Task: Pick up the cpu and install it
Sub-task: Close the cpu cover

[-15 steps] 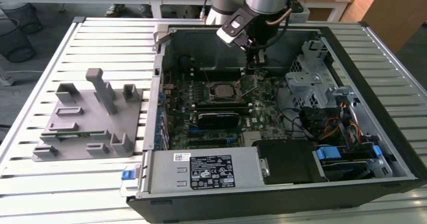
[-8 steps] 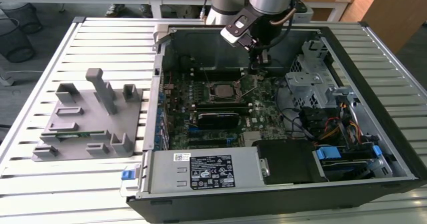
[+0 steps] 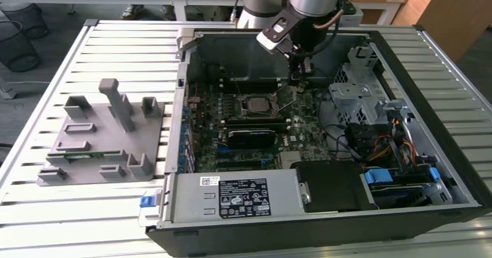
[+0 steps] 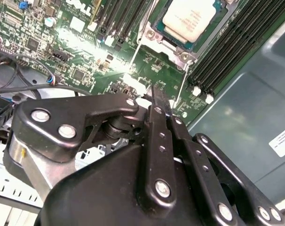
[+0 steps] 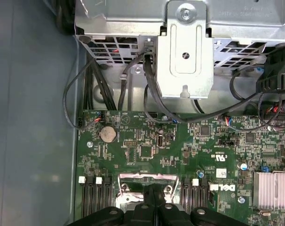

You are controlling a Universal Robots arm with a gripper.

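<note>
Slatted metal forms the table (image 3: 115, 45), on which an open computer case (image 3: 307, 235) is laid. Beside the case, toward the exterior view's left, a grey moulded fixture (image 3: 100, 137) is rested on the table. Inside the case a green motherboard (image 3: 307, 134) is exposed, and the cpu (image 3: 257, 103) is seen seated in the socket near the case's middle, silvery top upward. Toward the exterior view's right of that, still within the case, the gripper (image 3: 301, 80) is poised above the motherboard, apart from the cpu. In both wrist views the gripper's fingers are shown pressed together with nothing between them. Further right inside the case, a metal drive cage (image 3: 358, 91) is mounted
</note>
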